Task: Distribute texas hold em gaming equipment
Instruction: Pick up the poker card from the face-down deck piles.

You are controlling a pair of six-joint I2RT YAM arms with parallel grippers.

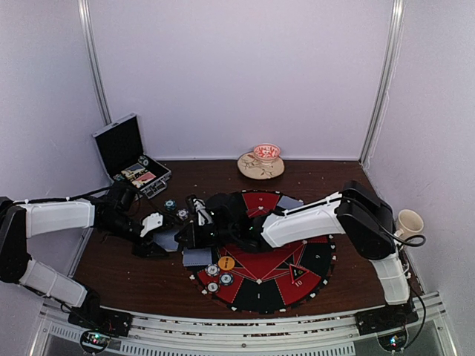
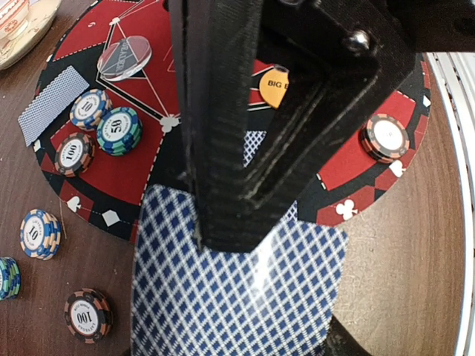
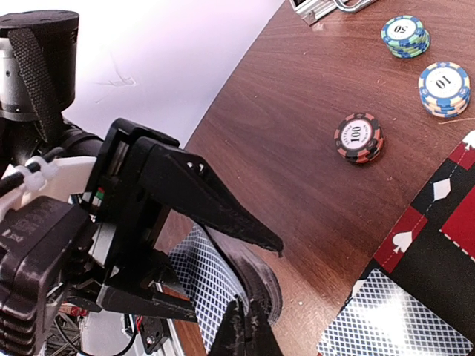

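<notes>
My left gripper [image 1: 162,240] is shut on a deck of blue-diamond-backed playing cards [image 2: 237,297], held just off the left edge of the round mat [image 1: 278,256]. From the right, my right gripper [image 3: 250,320] reaches over and is shut on the edge of the deck's top card [image 3: 208,278], which bows upward. Poker chip stacks marked 10 [image 2: 90,109], 50 [image 2: 119,130] and 100 [image 2: 74,153] sit on the mat. Three more stacks [image 3: 359,137] stand on the bare wood. An orange disc [image 2: 274,85] and three more chip [image 2: 384,137] stacks lie on the mat.
Single cards lie on the mat's edge [image 1: 197,257] [image 2: 52,104]. A clear round button [image 2: 124,57] rests on the mat. The open black case [image 1: 132,156] stands at back left, a plate with a bowl [image 1: 261,163] at the back, a cup [image 1: 408,222] at right.
</notes>
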